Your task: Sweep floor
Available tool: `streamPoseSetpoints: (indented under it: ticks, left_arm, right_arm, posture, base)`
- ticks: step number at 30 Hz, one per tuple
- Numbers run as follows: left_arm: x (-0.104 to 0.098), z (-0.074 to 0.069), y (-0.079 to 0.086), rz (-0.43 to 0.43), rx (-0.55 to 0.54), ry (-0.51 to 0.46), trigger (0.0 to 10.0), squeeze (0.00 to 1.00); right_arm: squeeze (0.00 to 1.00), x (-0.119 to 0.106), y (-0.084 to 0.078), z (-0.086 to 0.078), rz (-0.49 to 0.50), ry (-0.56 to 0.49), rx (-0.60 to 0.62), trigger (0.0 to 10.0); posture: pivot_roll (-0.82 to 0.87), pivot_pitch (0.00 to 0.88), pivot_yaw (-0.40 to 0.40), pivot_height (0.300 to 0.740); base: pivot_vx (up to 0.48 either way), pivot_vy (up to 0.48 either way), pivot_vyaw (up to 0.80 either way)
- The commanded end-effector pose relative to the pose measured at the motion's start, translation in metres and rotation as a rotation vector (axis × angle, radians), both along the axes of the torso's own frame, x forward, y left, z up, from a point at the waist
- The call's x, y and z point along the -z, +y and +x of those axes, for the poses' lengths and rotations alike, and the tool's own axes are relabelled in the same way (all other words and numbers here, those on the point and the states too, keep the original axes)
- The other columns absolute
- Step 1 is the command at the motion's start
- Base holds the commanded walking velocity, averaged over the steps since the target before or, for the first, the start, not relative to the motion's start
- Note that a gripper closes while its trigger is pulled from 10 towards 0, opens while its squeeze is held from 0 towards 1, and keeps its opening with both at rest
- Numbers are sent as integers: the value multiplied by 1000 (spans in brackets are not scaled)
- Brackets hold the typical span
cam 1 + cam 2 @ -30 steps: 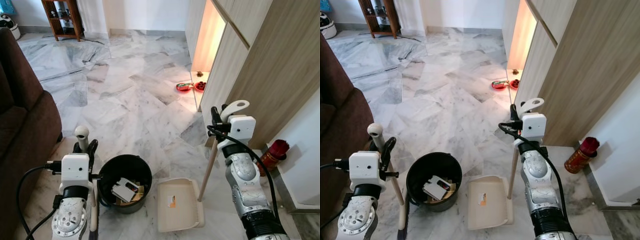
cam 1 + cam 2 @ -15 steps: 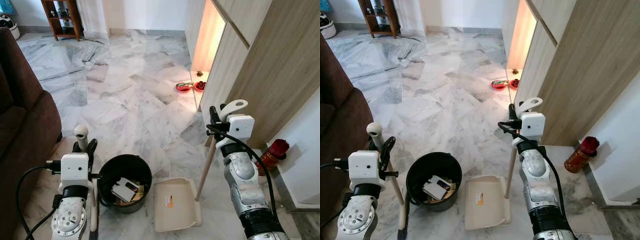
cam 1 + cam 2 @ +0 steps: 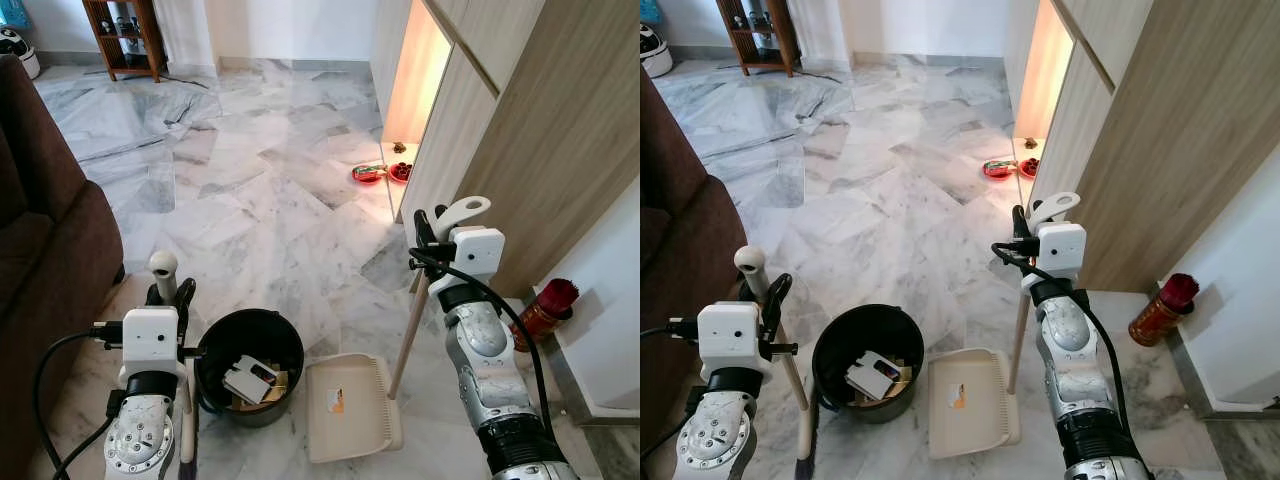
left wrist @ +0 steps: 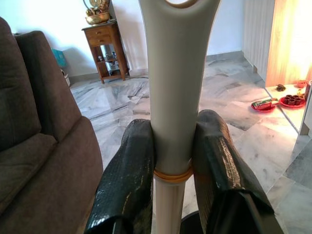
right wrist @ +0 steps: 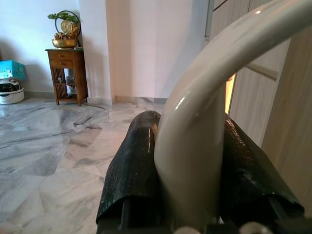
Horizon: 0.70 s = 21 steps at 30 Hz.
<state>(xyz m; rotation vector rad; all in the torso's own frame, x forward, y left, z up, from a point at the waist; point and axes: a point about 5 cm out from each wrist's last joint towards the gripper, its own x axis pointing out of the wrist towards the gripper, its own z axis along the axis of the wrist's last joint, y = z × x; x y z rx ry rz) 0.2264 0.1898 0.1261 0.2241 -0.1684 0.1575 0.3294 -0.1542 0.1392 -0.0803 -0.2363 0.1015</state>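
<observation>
The robot stands on a white and grey marble floor (image 3: 270,190) with one tool in each arm. The left gripper (image 4: 170,161) is clamped on the pale handle of one broom (image 4: 173,97), both black fingers (image 4: 129,175) pressed against its sides just above an orange ring. In the head views the rounded top of that handle rises at the near left, beside the left arm.

The right gripper (image 5: 187,170) is clamped on the looped cream grip of one dustpan handle (image 3: 410,325), a wooden pole slanting down to the near centre. At its foot, one cream dustpan (image 3: 350,408) lies flat on the floor, with a small orange and white label on its tray.

Just left of the dustpan, nearly touching it, sits one round black bin (image 3: 249,365). Inside it are a white boxy item and some brown scraps.

One brown sofa (image 3: 45,250) runs along the left edge. At the far left stands one wooden shelf unit (image 3: 127,38), with a white appliance (image 3: 14,45) on the floor to its left. On the right are wood-panelled cupboards (image 3: 540,130) with a lit opening between them; two red dishes (image 3: 382,173) lie on the floor at that opening. One red canister (image 3: 545,308) stands on the floor at the near right, against the wall.
</observation>
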Motion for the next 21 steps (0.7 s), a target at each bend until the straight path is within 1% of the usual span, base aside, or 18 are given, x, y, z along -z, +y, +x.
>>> streamPoseSetpoints:
  ticks: [1,4,7,9,13,21]
  left_arm:
    - [-9,-1,-3,-4,22,-54,10000,0]
    - [-9,-1,-3,-4,24,-54,10000,0]
    - [-10,1,-3,-5,23,-56,10000,0]
    - [-10,1,-3,-6,20,-56,10000,0]
    - [-12,1,-3,-27,9,-63,10000,0]
    - [-12,0,0,-16,4,-59,10000,0]
  right_arm:
    - [0,-12,2,2,5,-51,-10,10000]
    - [0,-12,3,2,8,-54,-10,10000]
    - [0,-14,4,3,23,-53,-10,10000]
    - [0,-13,5,2,25,-53,-12,10000]
    - [0,-12,6,2,6,-52,-9,10000]
    - [0,-12,8,2,14,-52,-11,10000]
  posture:
    - [45,56,-42,740]
    - [45,57,-40,740]
    - [53,83,-40,740]
    - [53,85,-40,740]
    - [58,102,-37,740]
    - [55,105,-35,740]
  base:
    - [-262,0,0]
    - [-262,0,0]
    - [-261,0,0]
    - [-262,0,0]
    - [-261,0,0]
    - [-262,0,0]
